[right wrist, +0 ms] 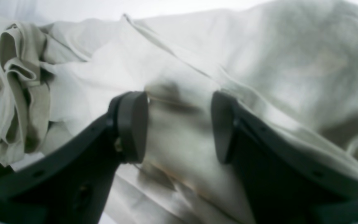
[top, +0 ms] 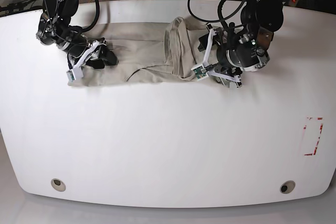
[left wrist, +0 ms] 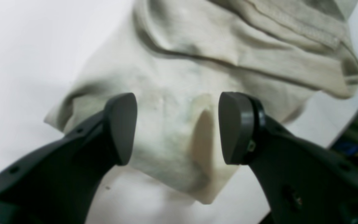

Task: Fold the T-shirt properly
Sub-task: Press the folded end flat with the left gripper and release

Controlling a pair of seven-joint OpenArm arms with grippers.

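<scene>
I see the T-shirt (top: 142,51) lying crumpled across the far half of the white table (top: 168,145), a bunched fold near its middle; my left claw (left wrist: 177,127) hovers over a corner of the fabric with jaws apart, nothing between them; my right claw (right wrist: 179,126) sits low over the cloth at the other end, jaws likewise spread, gripping nothing.

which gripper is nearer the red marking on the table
Left. The left gripper sits over the T-shirt's bunched end, on the red marking's side; the right gripper is at the far end.
</scene>
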